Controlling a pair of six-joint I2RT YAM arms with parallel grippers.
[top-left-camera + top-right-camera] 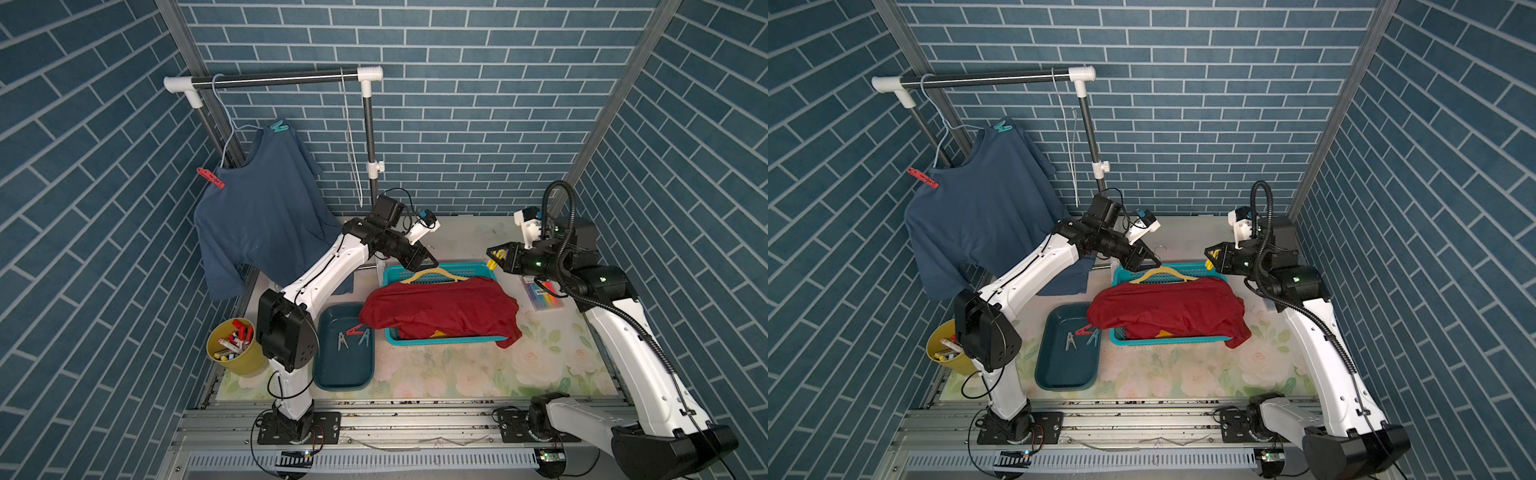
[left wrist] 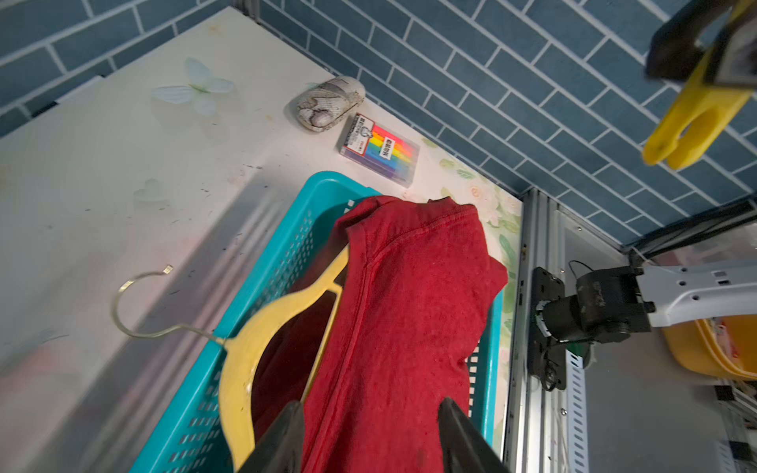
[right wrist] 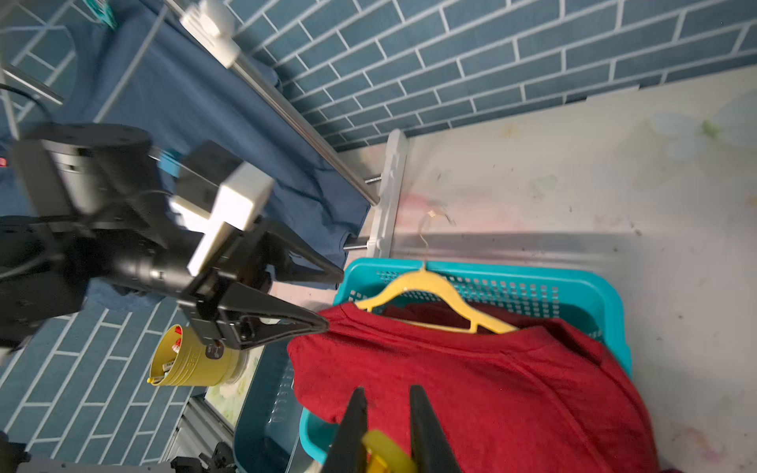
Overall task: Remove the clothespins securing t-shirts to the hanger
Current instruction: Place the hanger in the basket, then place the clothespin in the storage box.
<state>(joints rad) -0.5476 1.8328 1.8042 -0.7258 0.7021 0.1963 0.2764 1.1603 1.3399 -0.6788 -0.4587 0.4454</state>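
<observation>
Teal basket (image 1: 453, 339) on the bench (image 1: 457, 374) holds a dark red t-shirt (image 1: 440, 305) on a yellow hanger (image 1: 432, 275). The dark tray (image 1: 345, 374) beside it holds three clothespins (image 1: 343, 341), and the yellow bucket (image 1: 245, 361) holds marker pens (image 1: 237, 336). The left tool (image 1: 432, 257), jaws apart, hovers over the basket's far left corner. The right tool (image 1: 491, 255), opposite, is clamped on a yellow clothespin (image 2: 696, 118). A blue t-shirt (image 1: 257, 224) hangs from the rail (image 1: 274, 79), pinned by a red clothespin (image 1: 210, 178) and a teal clothespin (image 1: 277, 126).
</observation>
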